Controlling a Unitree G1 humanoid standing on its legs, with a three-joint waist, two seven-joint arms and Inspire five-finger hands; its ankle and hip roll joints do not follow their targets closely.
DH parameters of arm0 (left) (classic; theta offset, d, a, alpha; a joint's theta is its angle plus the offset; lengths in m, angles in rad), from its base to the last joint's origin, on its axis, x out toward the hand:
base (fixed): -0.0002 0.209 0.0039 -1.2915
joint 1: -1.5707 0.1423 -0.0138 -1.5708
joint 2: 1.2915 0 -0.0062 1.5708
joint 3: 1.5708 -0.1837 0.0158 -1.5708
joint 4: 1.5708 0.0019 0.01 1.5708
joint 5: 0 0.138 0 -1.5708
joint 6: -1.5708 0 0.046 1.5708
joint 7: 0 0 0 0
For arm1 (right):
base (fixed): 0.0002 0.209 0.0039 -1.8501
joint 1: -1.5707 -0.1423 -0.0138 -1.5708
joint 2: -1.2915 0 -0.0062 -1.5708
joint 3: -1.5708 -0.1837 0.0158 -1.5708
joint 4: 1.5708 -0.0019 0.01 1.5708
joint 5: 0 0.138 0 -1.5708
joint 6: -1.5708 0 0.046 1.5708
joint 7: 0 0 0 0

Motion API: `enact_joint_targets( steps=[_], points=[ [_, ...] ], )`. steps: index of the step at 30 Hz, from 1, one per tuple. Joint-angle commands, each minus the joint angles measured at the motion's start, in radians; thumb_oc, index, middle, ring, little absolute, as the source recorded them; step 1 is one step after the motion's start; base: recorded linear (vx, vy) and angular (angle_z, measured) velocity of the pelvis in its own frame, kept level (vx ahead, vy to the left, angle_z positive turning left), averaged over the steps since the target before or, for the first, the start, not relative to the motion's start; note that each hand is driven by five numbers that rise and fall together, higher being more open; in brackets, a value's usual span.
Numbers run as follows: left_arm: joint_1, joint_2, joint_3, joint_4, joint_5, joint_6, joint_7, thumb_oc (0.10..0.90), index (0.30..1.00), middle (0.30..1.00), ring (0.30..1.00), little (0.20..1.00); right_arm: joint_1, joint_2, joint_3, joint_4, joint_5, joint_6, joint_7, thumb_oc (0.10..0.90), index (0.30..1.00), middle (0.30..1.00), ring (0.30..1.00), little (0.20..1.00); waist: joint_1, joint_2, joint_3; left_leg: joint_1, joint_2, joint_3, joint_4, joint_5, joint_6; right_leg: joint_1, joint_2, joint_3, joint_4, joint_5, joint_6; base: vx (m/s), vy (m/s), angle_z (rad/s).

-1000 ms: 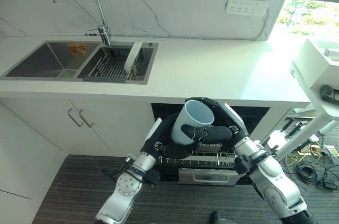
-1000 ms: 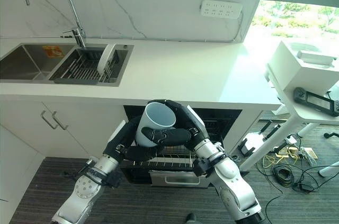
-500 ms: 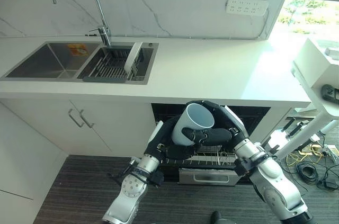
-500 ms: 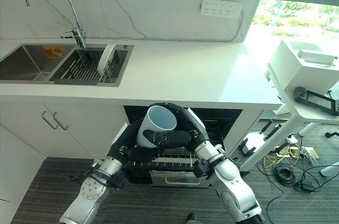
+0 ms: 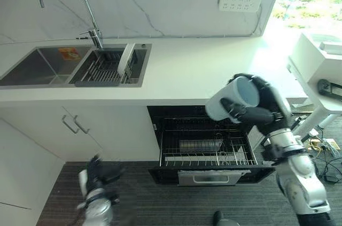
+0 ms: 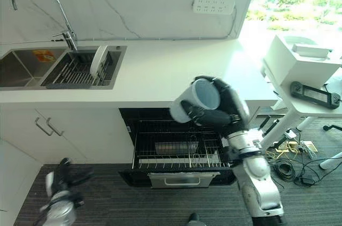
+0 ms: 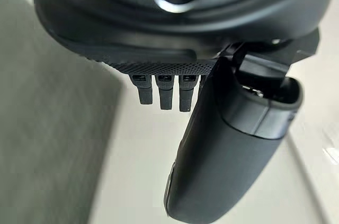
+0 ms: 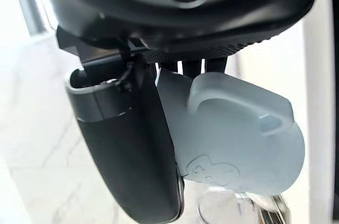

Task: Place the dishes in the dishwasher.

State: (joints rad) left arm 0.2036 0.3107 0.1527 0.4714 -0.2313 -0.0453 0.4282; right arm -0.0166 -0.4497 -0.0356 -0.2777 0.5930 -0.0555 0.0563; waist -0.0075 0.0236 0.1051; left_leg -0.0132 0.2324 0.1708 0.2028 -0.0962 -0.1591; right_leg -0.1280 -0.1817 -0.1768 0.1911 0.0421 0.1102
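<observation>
Right hand (image 5: 255, 109) curls around a pale blue mug (image 5: 231, 100) above the open dishwasher's rack (image 5: 206, 151); left hand (image 7: 222, 144) hangs low, fingers straight.

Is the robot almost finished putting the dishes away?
Not yet. The dishwasher is open with its rack pulled out. The right hand holds a pale blue mug above it, not yet placed. A white plate waits in the sink. The left hand hangs low.
</observation>
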Motion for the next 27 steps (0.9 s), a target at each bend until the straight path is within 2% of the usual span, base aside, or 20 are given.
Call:
enact_joint_targets(
  steps=[1,8,13,16,20,24,27],
  points=[
    [-0.123,0.077,-0.063,-0.066,0.009,-0.114,0.007,0.8,0.9,0.9,0.9,0.9,-0.1,0.013,-0.03,-0.165,0.046,-0.109,0.02,0.4,0.3,0.3,0.3,0.3,-0.003,-0.031,-0.012,-0.008,-0.054,0.015,0.097,-0.176,0.081,0.021,-0.053,-0.041,0.109,-0.205,0.044,0.0,0.0,0.0],
    [-0.124,0.07,-0.069,-0.061,0.006,-0.115,-0.008,0.8,0.9,0.9,0.9,0.9,-0.103,0.01,-0.031,-0.164,0.046,-0.108,0.015,0.4,0.3,0.3,0.3,0.3,-0.003,-0.03,-0.013,-0.008,-0.056,0.015,0.097,-0.176,0.082,0.021,-0.052,-0.04,0.109,-0.205,0.043,0.0,0.0,0.0],
    [-0.134,0.082,-0.066,-0.124,0.011,-0.167,-0.04,0.8,0.9,0.9,0.9,0.9,-0.098,0.007,-0.043,-0.16,0.034,-0.111,0.01,0.4,0.3,0.3,0.3,0.3,-0.007,-0.032,-0.011,-0.008,-0.055,0.015,0.097,-0.176,0.082,0.02,-0.051,-0.037,0.109,-0.205,0.043,0.0,0.0,0.0],
    [-0.147,0.134,-0.048,-0.352,0.044,-0.215,-0.128,0.8,0.9,0.9,0.9,0.9,-0.084,0.009,-0.057,-0.162,0.019,-0.113,-0.006,0.4,0.3,0.3,0.3,0.3,-0.007,-0.036,-0.002,-0.011,-0.054,0.009,0.097,-0.176,0.08,0.018,-0.051,-0.039,0.109,-0.202,0.045,0.0,0.0,0.0],
    [-0.174,0.202,-0.046,-0.55,0.114,-0.241,-0.227,0.8,0.9,0.9,0.9,0.9,-0.06,0.01,-0.083,-0.152,-0.012,-0.123,-0.015,0.4,0.3,0.3,0.3,0.3,-0.014,-0.037,0.005,-0.015,-0.054,0.001,0.097,-0.175,0.082,0.019,-0.046,-0.037,0.109,-0.201,0.047,-0.02,-0.021,0.03],
    [-0.205,0.232,-0.076,-0.602,0.145,-0.242,-0.302,0.8,0.9,0.9,0.9,0.9,-0.05,0.003,-0.091,-0.144,-0.017,-0.124,-0.019,0.4,0.3,0.3,0.3,0.3,-0.029,-0.034,0.007,-0.013,-0.053,0.003,0.097,-0.174,0.083,0.017,-0.042,-0.03,0.109,-0.2,0.048,0.0,0.0,0.0],
    [-0.235,0.247,-0.121,-0.629,0.17,-0.217,-0.368,0.8,0.9,0.9,0.9,0.9,-0.047,0.0,-0.094,-0.141,-0.014,-0.122,-0.017,0.4,0.3,0.3,0.3,0.3,-0.042,-0.029,0.008,-0.011,-0.051,0.01,0.097,-0.176,0.084,0.015,-0.038,-0.023,0.109,-0.199,0.049,-0.01,-0.011,-0.06]
  ],
)
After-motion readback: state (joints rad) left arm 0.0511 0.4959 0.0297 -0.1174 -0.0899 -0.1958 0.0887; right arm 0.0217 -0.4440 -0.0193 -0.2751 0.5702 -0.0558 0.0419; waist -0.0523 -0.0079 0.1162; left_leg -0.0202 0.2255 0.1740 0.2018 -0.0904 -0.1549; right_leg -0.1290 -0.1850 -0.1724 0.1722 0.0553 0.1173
